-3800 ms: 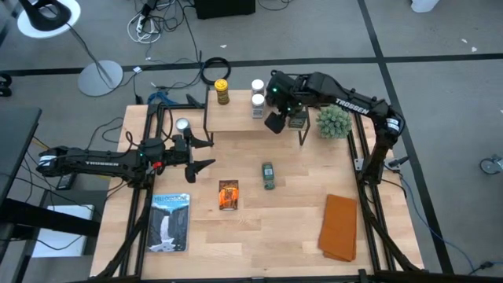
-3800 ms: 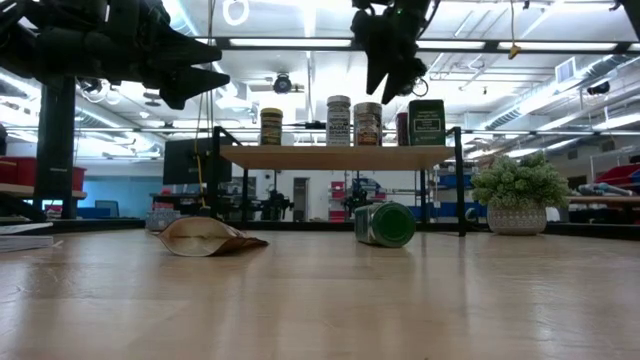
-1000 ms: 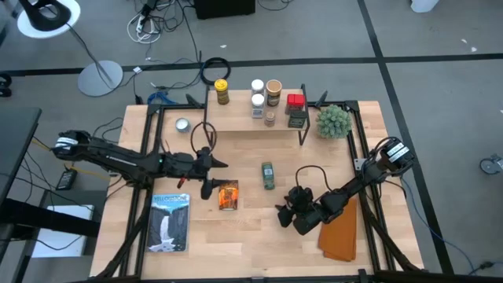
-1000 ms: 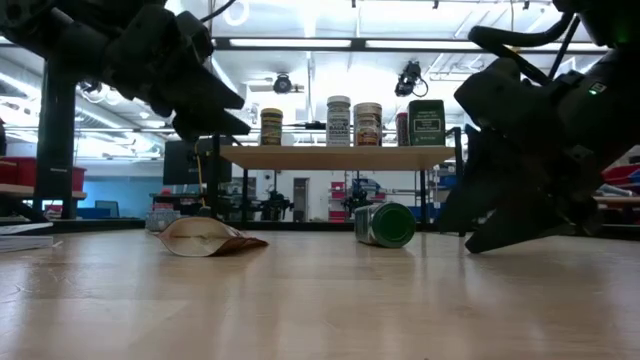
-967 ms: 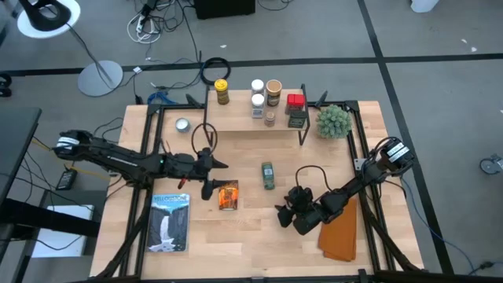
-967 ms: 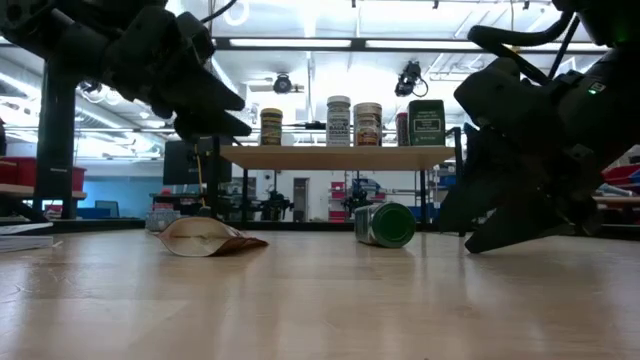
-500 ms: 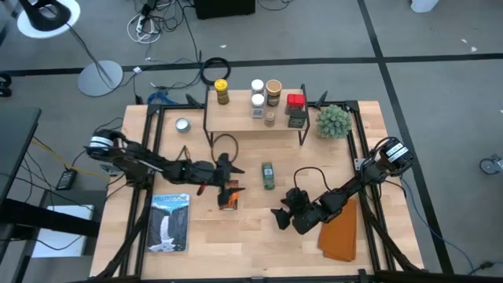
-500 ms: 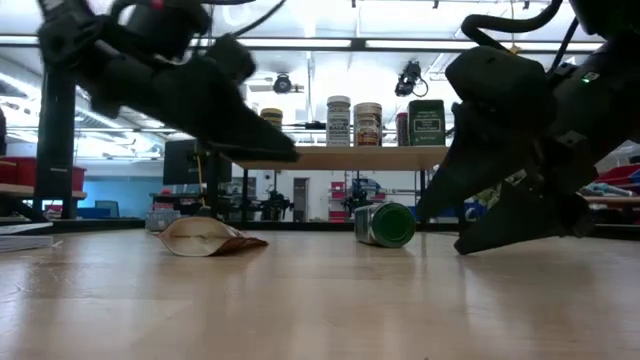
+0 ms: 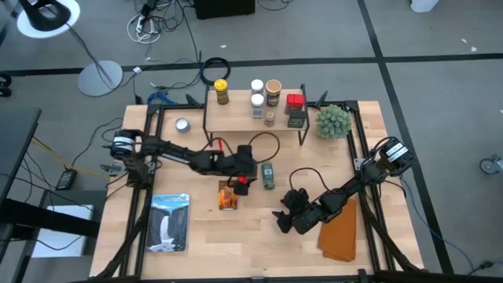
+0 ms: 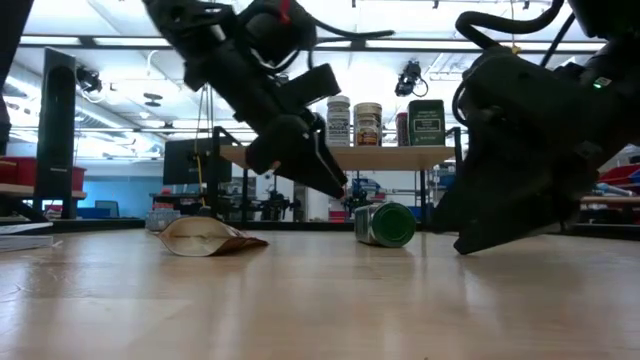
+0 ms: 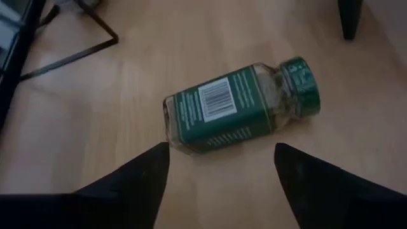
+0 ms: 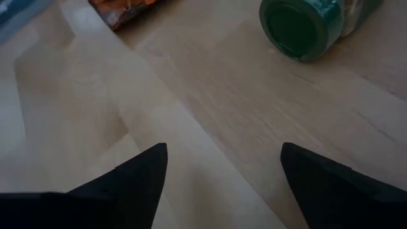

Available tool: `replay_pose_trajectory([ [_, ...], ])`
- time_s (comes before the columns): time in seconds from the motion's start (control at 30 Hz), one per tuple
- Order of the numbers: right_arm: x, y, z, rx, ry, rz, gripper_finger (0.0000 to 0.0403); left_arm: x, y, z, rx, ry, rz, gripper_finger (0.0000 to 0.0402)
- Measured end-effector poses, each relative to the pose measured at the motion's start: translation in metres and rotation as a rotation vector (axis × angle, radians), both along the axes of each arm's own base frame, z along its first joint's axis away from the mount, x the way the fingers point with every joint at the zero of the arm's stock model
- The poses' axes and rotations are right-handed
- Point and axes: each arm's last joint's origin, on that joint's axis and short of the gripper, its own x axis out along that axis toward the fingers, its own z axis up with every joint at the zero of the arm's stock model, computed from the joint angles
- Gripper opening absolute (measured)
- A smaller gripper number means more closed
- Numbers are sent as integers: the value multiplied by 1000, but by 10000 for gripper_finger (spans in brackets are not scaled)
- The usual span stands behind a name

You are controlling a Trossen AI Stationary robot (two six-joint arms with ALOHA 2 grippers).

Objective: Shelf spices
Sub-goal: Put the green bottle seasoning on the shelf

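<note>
A green-lidded spice jar (image 9: 268, 174) lies on its side on the tabletop; the left wrist view shows its barcode label (image 11: 241, 108). My left gripper (image 9: 253, 173) hangs open just left of the jar and slants down toward it (image 11: 219, 165), touching nothing. An orange packet (image 9: 228, 195) lies flat to the jar's near left. My right gripper (image 9: 280, 220) hovers open near the table's front, right of the packet, with the jar's lid (image 12: 302, 28) ahead of it. The shelf (image 9: 251, 119) stands at the far edge on thin black legs, with several jars and tins on it.
A spiky green plant (image 9: 332, 120) stands right of the shelf. A flat silver tin (image 9: 182, 124) lies left of it. A book (image 9: 169, 222) lies at the near left. An orange-brown cloth (image 9: 339, 228) lies at the near right, under my right arm.
My left gripper has swept toward the table's right edge, from left of the orange packet to just beside the green jar, sinking well down and rolling about its own axis. My right gripper has come down from the shelf toward the table's front.
</note>
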Motion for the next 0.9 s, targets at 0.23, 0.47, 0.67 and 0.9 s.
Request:
replay_pose_trajectory([
  [0.23,0,0,0,-27,9,19,308,12,11,25,89,95,-109,234],
  [0.47,0,0,0,-31,9,19,308,25,11,50,84,-11,-82,225],
  [0.67,0,0,0,-48,16,33,308,25,8,51,48,-20,-56,225],
  [0.9,0,-1,0,-33,9,17,309,23,-3,48,39,12,-80,259],
])
